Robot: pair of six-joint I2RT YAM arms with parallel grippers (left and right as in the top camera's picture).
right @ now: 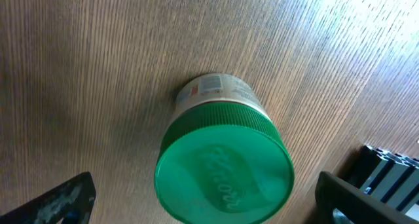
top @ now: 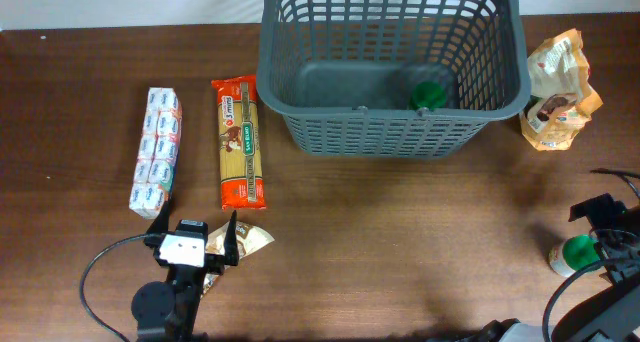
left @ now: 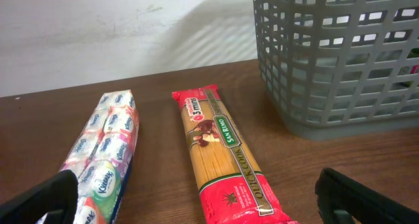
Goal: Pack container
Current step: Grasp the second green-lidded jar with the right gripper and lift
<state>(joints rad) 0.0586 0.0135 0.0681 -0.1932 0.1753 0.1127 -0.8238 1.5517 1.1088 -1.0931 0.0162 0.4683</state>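
As left pincer (top: 197, 223) gapes, the container (top: 380, 134) stands apart

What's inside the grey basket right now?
In the basket, one green thing lies at the right of its floor. The near rim hides part of it and the floor's front strip.

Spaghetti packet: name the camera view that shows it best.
Overhead: the whole spaghetti packet lies in frame, beside the container. Left wrist shows it closer, label readable, its near end cropped. Right wrist does not show it.
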